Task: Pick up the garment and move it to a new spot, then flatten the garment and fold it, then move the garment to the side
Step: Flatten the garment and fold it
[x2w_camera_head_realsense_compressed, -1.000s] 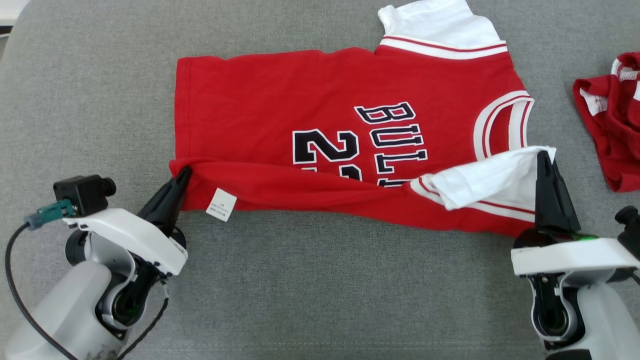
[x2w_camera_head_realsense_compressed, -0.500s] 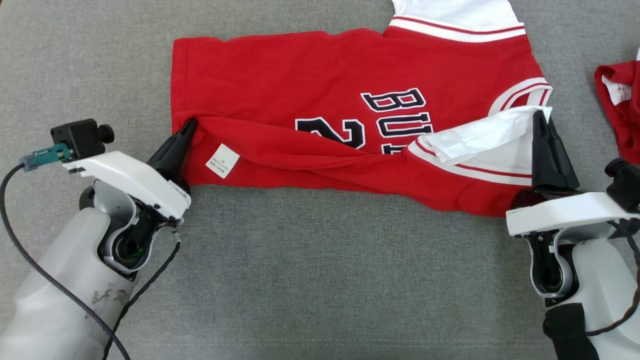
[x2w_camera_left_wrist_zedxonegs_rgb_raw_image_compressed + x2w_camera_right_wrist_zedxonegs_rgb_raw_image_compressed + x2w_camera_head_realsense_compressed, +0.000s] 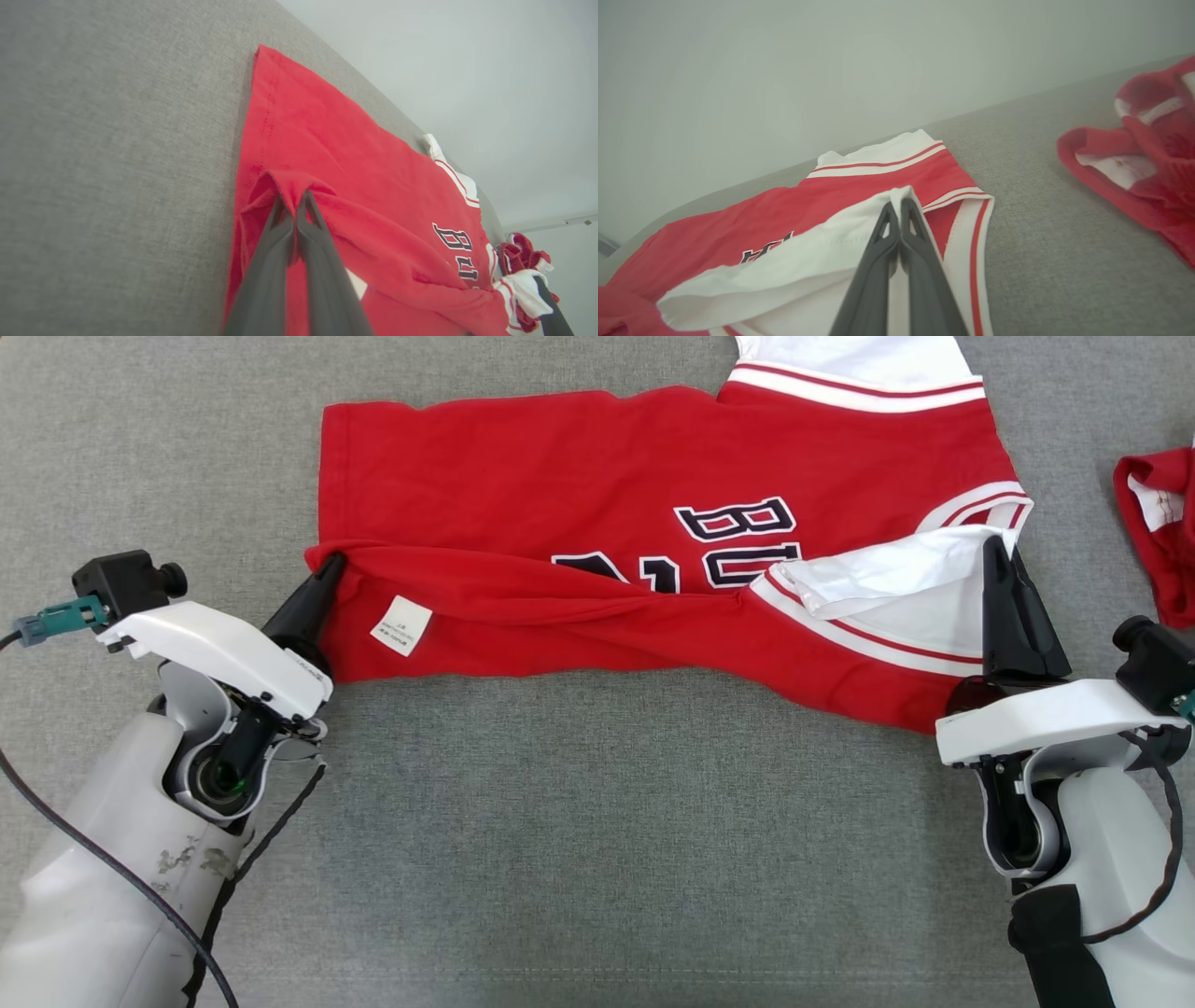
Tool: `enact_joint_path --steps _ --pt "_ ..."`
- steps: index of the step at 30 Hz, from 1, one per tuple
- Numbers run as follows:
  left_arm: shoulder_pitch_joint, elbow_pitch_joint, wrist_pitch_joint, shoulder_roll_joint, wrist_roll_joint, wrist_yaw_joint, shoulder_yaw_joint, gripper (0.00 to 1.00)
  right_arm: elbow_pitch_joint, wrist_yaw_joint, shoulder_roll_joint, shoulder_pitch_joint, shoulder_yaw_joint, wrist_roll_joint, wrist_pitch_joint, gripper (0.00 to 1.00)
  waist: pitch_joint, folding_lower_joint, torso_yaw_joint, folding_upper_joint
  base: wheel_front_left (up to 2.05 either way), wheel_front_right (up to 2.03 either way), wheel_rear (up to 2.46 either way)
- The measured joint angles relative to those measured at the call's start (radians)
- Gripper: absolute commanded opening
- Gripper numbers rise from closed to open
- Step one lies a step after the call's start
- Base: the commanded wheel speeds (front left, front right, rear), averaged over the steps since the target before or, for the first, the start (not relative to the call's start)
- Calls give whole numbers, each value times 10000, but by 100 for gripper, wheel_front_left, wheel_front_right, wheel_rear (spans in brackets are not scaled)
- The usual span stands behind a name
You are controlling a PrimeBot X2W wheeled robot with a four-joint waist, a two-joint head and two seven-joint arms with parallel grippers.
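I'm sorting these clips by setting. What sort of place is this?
Probably an indoor garment-folding setup: a red jersey spread on a grey fabric surface, a plain pale wall behind, a second red garment beside it.

1. The red jersey (image 3: 560, 467) covers the far middle of the grey cushion (image 3: 597, 859)
2. The left gripper (image 3: 331, 565) and the right gripper (image 3: 994, 549), each closed on its near edge, block both near corners
3. Between them the near cushion is bare and free to pass
4. At far right a second red garment (image 3: 1162, 569) lies near the jersey, with a narrow bare strip between
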Motion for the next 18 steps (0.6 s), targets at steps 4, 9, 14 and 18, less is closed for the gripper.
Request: enact_joint_path --steps 4,9,14,18 --pt "2 46 -2 -144 -111 -142 -42 100 125 0 6 -15 -6 0 0 100 -81 0 43 0 0 0 0" --pt "86 -393 -796 2 474 -224 -343 100 63 -2 12 13 -48 2 0 100 -222 0 89 0 0 0 0" --pt "799 -991 -2201 347 1622 -52 -629 100 -410 0 0 632 -263 -217 0 100 -488 0 141 0 0 0 0" --pt "1469 -1626 -2913 663 2846 890 -934 100 -1032 0 31 1467 -499 -792 0 100 -739 0 208 0 0 0 0"
